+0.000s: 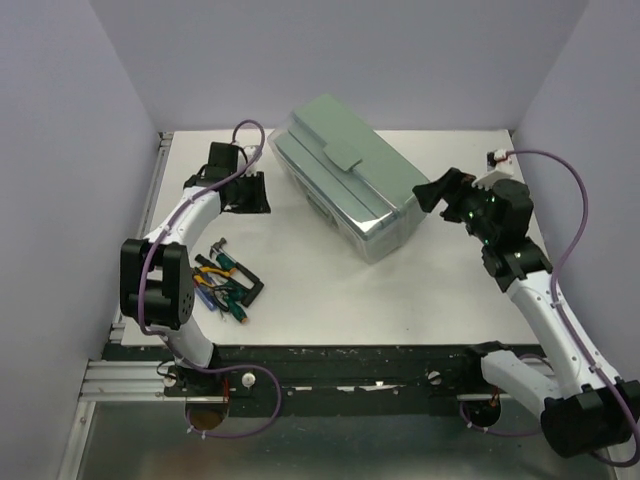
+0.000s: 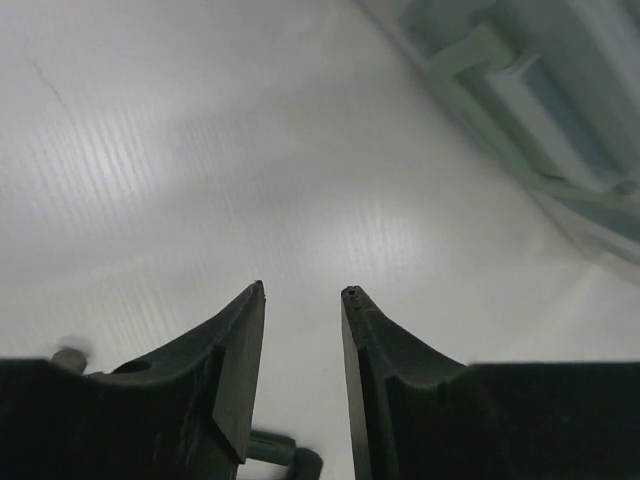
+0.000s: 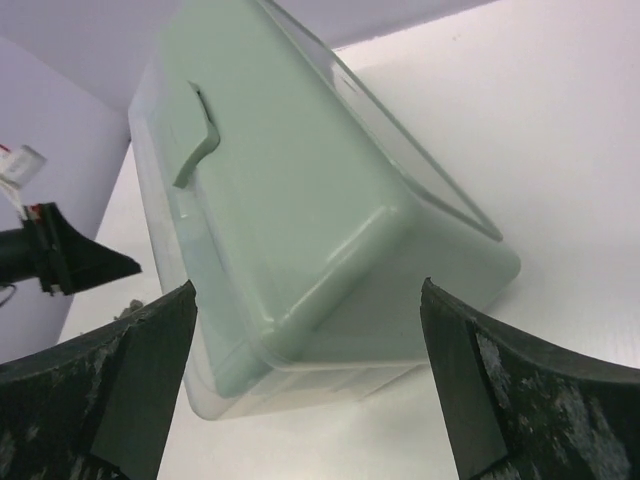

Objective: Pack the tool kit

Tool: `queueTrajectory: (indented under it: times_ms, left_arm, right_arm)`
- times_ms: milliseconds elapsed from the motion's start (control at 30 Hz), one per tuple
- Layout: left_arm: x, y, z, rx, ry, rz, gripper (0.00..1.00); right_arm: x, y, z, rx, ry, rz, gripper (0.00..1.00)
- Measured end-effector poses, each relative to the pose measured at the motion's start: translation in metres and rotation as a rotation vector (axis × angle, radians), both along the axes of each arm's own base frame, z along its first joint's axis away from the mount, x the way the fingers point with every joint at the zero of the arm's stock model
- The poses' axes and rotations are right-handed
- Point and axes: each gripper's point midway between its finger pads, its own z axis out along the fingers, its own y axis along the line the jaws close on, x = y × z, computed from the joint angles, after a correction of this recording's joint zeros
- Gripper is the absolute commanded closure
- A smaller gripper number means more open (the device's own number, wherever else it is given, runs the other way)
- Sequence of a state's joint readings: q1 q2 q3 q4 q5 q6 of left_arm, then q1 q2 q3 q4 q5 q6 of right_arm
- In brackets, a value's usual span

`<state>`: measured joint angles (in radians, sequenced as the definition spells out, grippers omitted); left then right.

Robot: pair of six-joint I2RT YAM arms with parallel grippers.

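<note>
**Arm bases (image 1: 205, 383) at near edge; tools loose; box shut and lying aslant**

1. Near left: tools (image 1: 228, 280) lie in a loose heap on the table (image 1: 330, 300), just beside the left arm's elbow. Green and yellow handles show. The single items are small but can be told apart. None is inside the box.

2. Middle to far: the box (image 1: 345, 180) rests on the table with its lid down and the handle (image 1: 343, 155) on top. Its long axis runs diagonally. One short end points to the far left corner and the other to the near right. The heap is well apart from it.

3. Left claw (image 1: 245, 195): low over the table, near the box's left long side, not touching it. In the wrist view the fingers (image 2: 240, 350) stand a little apart, with only bare table between them. The box's edge (image 2: 520, 90) shows blurred at upper right.

4. Right claw (image 1: 438, 192): just beside the box's near-right end and facing it. Its fingers (image 3: 140, 370) are spread wide and grip nothing. In the wrist view the box end (image 3: 330, 230) fills the gap ahead. Whether they touch it cannot be told.

5. Obstructions: the left arm reaches over the table beside the heap. A purple cable (image 1: 560, 200) loops over the right arm.
</note>
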<state>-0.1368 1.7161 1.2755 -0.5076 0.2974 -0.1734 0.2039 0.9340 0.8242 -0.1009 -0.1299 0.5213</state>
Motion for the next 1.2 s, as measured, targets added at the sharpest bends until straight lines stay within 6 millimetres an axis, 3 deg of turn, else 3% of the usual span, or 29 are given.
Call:
queueTrajectory:
  times_ms: [100, 200, 333, 467, 633, 833, 1000, 1100, 1200]
  left_arm:
    - [0.004, -0.017, 0.04, -0.093, -0.096, -0.028, 0.26]
    - [0.004, -0.027, 0.065, -0.154, -0.152, -0.046, 0.14]
    - [0.001, -0.042, 0.101, -0.277, -0.245, -0.059, 0.07]
    - [-0.007, -0.059, 0.129, -0.423, -0.318, -0.07, 0.05]
    - [-0.005, -0.08, 0.134, -0.552, -0.31, -0.076, 0.02]
    - [0.009, -0.105, 0.117, -0.712, -0.243, -0.07, 0.01]
    - [0.012, -0.12, 0.107, -0.752, -0.193, -0.07, 0.01]
    - [0.011, -0.123, 0.108, -0.751, -0.192, -0.073, 0.01]
    - [0.012, -0.119, 0.108, -0.728, -0.205, -0.061, 0.01]
  right_arm:
    - [0.014, 0.0, 0.014, -0.077, 0.006, 0.029, 0.0]
    - [0.039, -0.002, 0.032, -0.137, 0.012, 0.084, 0.0]
    - [0.072, -0.004, 0.044, -0.164, 0.019, 0.194, 0.0]
    - [0.1, 0.009, 0.041, -0.171, 0.032, 0.325, 0.0]
    - [0.121, 0.023, 0.024, -0.159, 0.054, 0.433, 0.01]
    - [0.115, 0.035, -0.009, -0.157, 0.11, 0.49, 0.01]
    - [0.096, 0.052, -0.051, -0.172, 0.174, 0.534, 0.03]
    - [0.08, 0.059, -0.05, -0.175, 0.15, 0.53, 0.04]
    - [0.047, 0.069, -0.051, -0.174, 0.148, 0.535, 0.04]
